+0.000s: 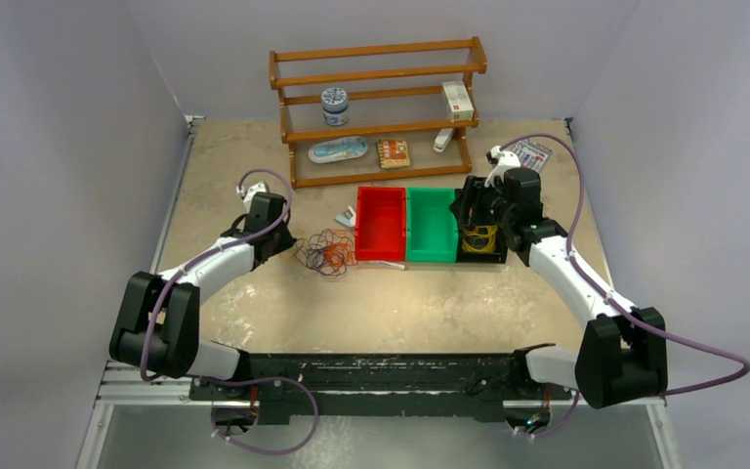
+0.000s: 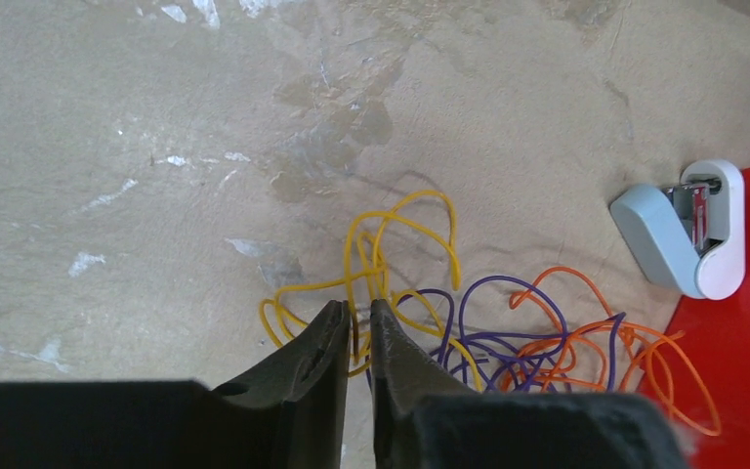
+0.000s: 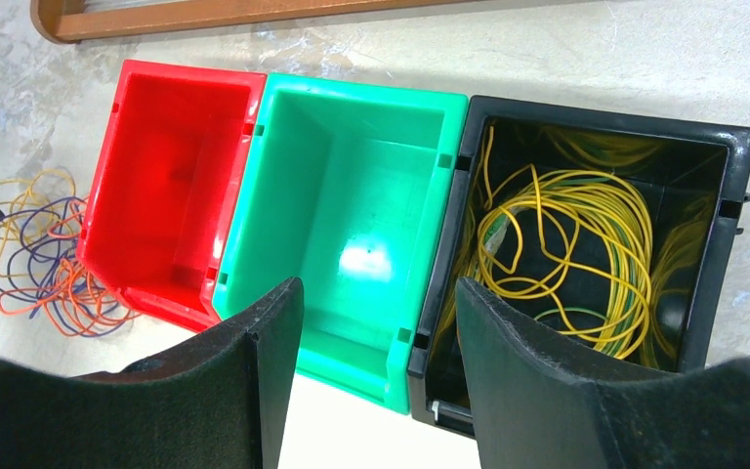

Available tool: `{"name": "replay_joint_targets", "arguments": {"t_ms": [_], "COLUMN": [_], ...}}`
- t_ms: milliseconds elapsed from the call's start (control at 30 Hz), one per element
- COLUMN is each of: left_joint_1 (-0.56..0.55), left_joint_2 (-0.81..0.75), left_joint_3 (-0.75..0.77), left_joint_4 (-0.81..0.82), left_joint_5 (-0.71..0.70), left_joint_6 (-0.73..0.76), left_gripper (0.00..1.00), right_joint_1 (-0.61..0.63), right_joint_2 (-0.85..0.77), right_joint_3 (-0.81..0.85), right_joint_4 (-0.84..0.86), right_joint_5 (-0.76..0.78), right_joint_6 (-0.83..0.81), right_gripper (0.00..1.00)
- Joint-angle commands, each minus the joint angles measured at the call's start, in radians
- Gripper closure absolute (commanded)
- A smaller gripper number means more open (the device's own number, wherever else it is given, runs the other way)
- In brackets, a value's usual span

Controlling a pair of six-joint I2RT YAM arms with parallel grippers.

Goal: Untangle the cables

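1. TANGLE IN HAND: The left gripper (image 2: 356, 315) sits at the left fringe of the cables (image 2: 508, 342), a loose knot of yellow, purple and orange loops lying on the table (image 2: 156, 147). Its jaws stand narrow, and a yellow strand runs through the slit between them. Whether the strand is truly pinched cannot be told.
2. THE STEP: This looks like the taking of one yellow loop so it can be drawn free. The next move calls for a sure pinch, then a slow pull away from the purple and orange loops. These lie to the right of the jaws and cross the yellow ones.
3. SECOND ARM WAITING: The right gripper (image 3: 376, 293) hangs above the bins with jaws wide, holding nothing. The green bin (image 3: 352, 195) lies below the gap and the red bin (image 3: 171, 176) sits off to the left. The black bin (image 3: 605, 112) is under the right finger and holds a yellow coil (image 3: 566, 234).
4. IN THE WAY: A small grey-and-white device (image 2: 684, 230) lies ahead and to the right of the left jaws, just beside the red bin. The orange loops reach that bin's edge and could catch there. A wooden rack (image 1: 376, 107) stands well apart.
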Motion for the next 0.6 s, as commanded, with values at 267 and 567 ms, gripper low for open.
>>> {"name": "replay_joint_targets", "arguments": {"t_ms": [267,567], "left_joint_1": [0.012,0.012], "left_joint_2": [-0.112,-0.223], "left_joint_3": [0.064,0.242], "left_joint_4": [-0.063,-0.192], "left_joint_5": [-0.096,-0.153], "left_joint_6": [0.015,0.151], "left_gripper": [1.00,1.00], "right_joint_1": [0.002,0.002], "right_joint_2": [-0.023,-0.026], "right_joint_3": [0.025,0.026], "right_joint_4": [0.053,0.108], "right_joint_5": [0.019,0.034], "right_joint_6": [0.027,0.071], "right_gripper": [0.39,0.39]}}
